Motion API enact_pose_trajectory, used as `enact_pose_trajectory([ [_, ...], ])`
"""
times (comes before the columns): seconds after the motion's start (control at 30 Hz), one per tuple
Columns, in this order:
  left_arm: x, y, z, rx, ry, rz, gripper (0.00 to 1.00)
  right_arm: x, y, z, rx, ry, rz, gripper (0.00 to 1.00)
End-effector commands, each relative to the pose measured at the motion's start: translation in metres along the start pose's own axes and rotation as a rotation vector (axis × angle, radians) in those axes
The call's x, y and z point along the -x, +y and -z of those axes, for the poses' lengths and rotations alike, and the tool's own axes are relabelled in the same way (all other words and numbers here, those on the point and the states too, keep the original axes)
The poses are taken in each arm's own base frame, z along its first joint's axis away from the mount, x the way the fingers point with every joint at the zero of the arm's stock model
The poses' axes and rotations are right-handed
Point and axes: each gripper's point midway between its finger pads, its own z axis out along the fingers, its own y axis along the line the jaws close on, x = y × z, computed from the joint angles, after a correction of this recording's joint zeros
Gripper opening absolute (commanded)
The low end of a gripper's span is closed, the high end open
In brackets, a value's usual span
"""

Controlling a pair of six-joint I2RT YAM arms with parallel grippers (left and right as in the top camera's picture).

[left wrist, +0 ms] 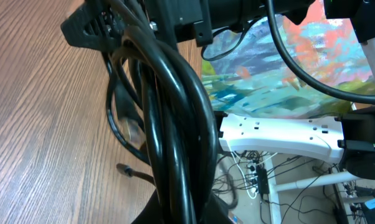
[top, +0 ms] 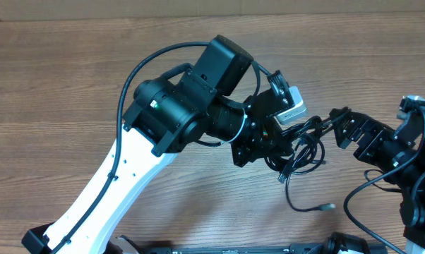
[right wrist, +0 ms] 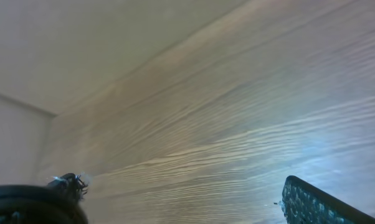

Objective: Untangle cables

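Tangle of thin black plug-ended cables (top: 302, 143) seen right of centre above wood-grain table (top: 71, 77), betw. both arms. One loose strand trailed toward near edge, plug end pointed right. Black two-finger L gripper (top: 276, 143) closed tight beside tangle; black R gripper (top: 339, 125) spread wide.

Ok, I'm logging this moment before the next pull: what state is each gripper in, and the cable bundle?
left gripper: shut, with cords of the tangle running up into it, apparently gripped.
right gripper: open, empty, just right of the tangle.
cables: tangled in a small knot between the two grippers; one strand trails out to a plug dangling loose above the table.
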Motion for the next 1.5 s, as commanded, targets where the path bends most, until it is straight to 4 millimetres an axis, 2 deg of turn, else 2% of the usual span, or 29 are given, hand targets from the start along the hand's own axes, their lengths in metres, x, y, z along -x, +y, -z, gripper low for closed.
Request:
enact_pose_trajectory([
  [0.0, 0.006, -0.030, 0.008, -0.097, -0.037, -0.078, 0.04, 0.014, -0.048, 0.006, -0.271, -0.084, -0.048, 1.00],
  [0.07, 0.005, -0.028, 0.008, -0.085, -0.032, -0.076, 0.04, 0.012, -0.055, 0.008, -0.314, -0.081, -0.053, 1.00],
  [0.27, 0.001, -0.002, 0.012, 0.047, -0.011, 0.008, 0.04, -0.005, -0.063, 0.010, -0.350, -0.017, -0.076, 1.00],
  [0.4, 0.002, 0.008, 0.019, 0.070, -0.026, 0.033, 0.04, -0.026, -0.062, 0.010, -0.339, 0.071, -0.092, 1.00],
  [0.47, 0.002, 0.008, 0.019, 0.071, -0.027, 0.032, 0.04, -0.032, -0.052, 0.008, -0.274, 0.112, -0.044, 1.00],
  [0.57, 0.006, 0.012, 0.019, 0.089, -0.043, 0.040, 0.04, -0.040, -0.024, 0.004, -0.104, 0.167, 0.050, 1.00],
  [0.7, 0.005, 0.034, 0.023, 0.212, -0.046, 0.163, 0.04, -0.046, 0.014, 0.005, 0.131, 0.198, 0.159, 1.00],
  [0.9, 0.001, 0.061, 0.031, 0.379, -0.061, 0.330, 0.04, -0.043, 0.029, 0.007, 0.215, 0.186, 0.179, 1.00],
  [1.03, 0.011, 0.058, 0.029, 0.353, -0.100, 0.332, 0.04, -0.040, 0.043, 0.010, 0.298, 0.173, 0.191, 1.00],
  [1.27, 0.015, 0.035, 0.022, 0.219, -0.098, 0.315, 0.04, -0.023, 0.046, 0.007, 0.298, 0.103, 0.230, 1.00],
  [1.47, 0.017, 0.024, 0.020, 0.152, -0.098, 0.307, 0.04, -0.017, 0.038, 0.002, 0.253, 0.089, 0.227, 1.00],
])
